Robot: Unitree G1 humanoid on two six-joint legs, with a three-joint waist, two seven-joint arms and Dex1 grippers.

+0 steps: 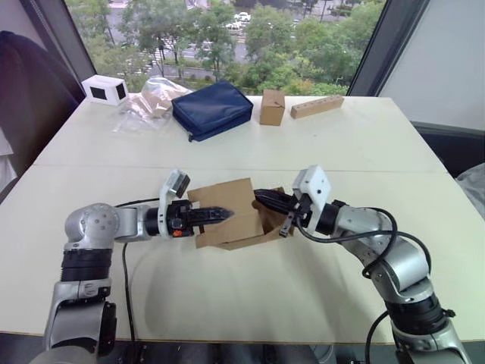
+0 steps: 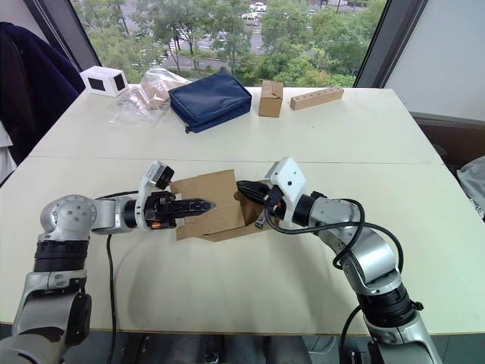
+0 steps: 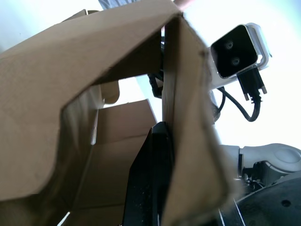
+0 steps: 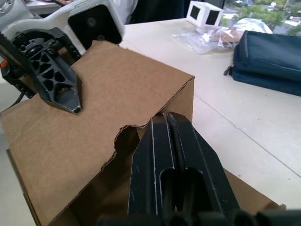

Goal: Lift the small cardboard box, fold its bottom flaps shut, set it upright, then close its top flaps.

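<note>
The small cardboard box (image 1: pixel 227 214) lies near the front middle of the white surface (image 1: pixel 250 288), held between the two arms with an open end facing the robot's right. The left gripper (image 1: pixel 220 214) reaches in from the robot's left, its fingers pinched onto one cardboard wall, one finger outside and one inside as the left wrist view suggests. The right gripper (image 1: pixel 267 199) comes in from the right with its fingers pressed together, gripping nothing, their tips tucked into the open end just under the notched edge of a flap (image 4: pixel 136 120).

The step in hand appears to be folding the bottom flaps. To do it well, the left arm should keep its pinch firm so the box cannot twist, while the right fingers sweep a flap inward along its hinge rather than pushing the whole box sideways. The thin corrugated wall will probably buckle if pressed off the crease.

Nothing lies close enough to hinder the arms. Well beyond, at the far side, sit a navy zipped pouch (image 1: pixel 212 110), a clear plastic bag (image 1: pixel 148 105), a small white box (image 1: pixel 104 89), a narrower brown box (image 1: pixel 272 107) and a long tan block with holes (image 1: pixel 317 106).
</note>
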